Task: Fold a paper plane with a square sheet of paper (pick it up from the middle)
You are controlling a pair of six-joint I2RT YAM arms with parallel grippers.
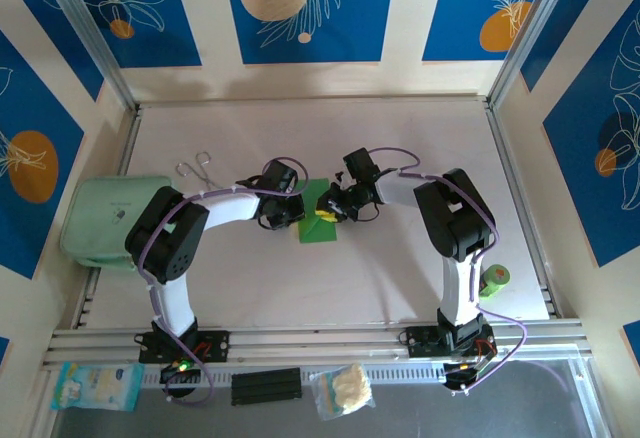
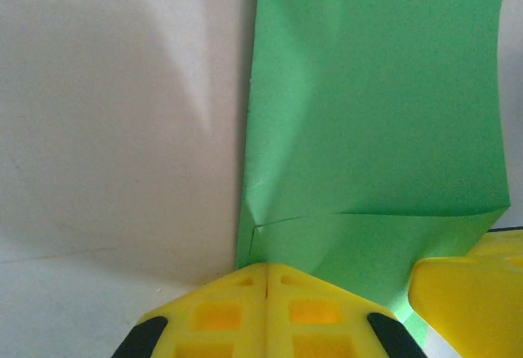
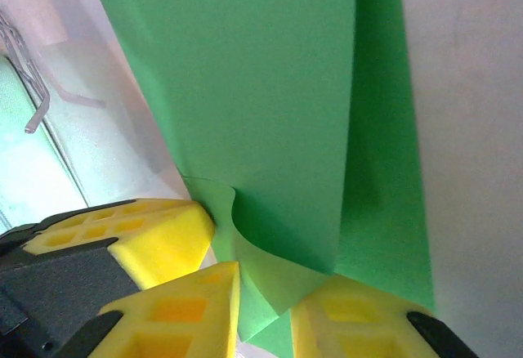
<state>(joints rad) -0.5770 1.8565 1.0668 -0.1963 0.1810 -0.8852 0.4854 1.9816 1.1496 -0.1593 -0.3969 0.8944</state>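
Left end effector (image 2: pixel 267 270) (closed) at green sheet (image 2: pixel 376 113) — curled in right-wrist view.

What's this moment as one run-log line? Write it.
square sheet of paper: partly folded | left gripper: shut at its edge | right gripper: open around a flap
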